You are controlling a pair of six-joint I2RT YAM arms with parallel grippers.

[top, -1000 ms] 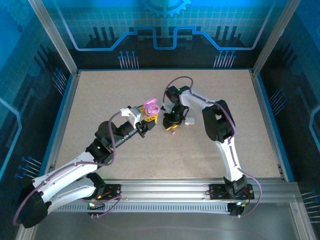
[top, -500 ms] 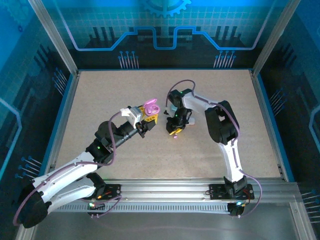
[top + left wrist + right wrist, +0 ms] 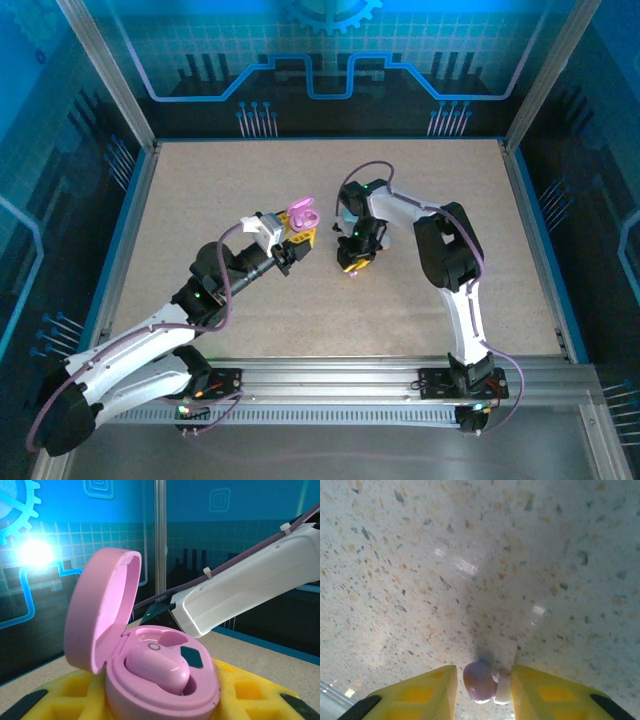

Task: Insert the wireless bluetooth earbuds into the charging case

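Top feed: my left arm comes in from the near-left corner to mid-table, left gripper (image 3: 297,234) clamped on the charging case (image 3: 301,213). The case is pink and held up at the fingertips with its lid (image 3: 100,610) hinged open and standing upright on the left in my left wrist view. The case body sits between the two yellow fingers (image 3: 240,692), touching both, so that grip is firm. Inside it, one pink earbud (image 3: 157,667) is seated in the left well. The well beside it is empty, and there's a dark patch (image 3: 191,656) on the case's flat inner face. Behind the case, a white link of the right arm (image 3: 250,590) crosses the upper right of that view. The right arm arcs in from the near-right corner and bends down at the wrist, with the right gripper (image 3: 351,262) pointing at the table (image 3: 200,190) just right of the case, near it but not touching. On the right wrist feed the yellow fingers (image 3: 420,692) stand close together, with the purple earbud (image 3: 478,680) between them, low against the speckled surface. A small white bit (image 3: 503,692) sits between the bud and the right finger, and I can't say what it is. There's a thin gap on the bud's left side. I can't tell whether the jaws are pinching the bud or just bracketing it, or whether it rests on the table or is lifted.
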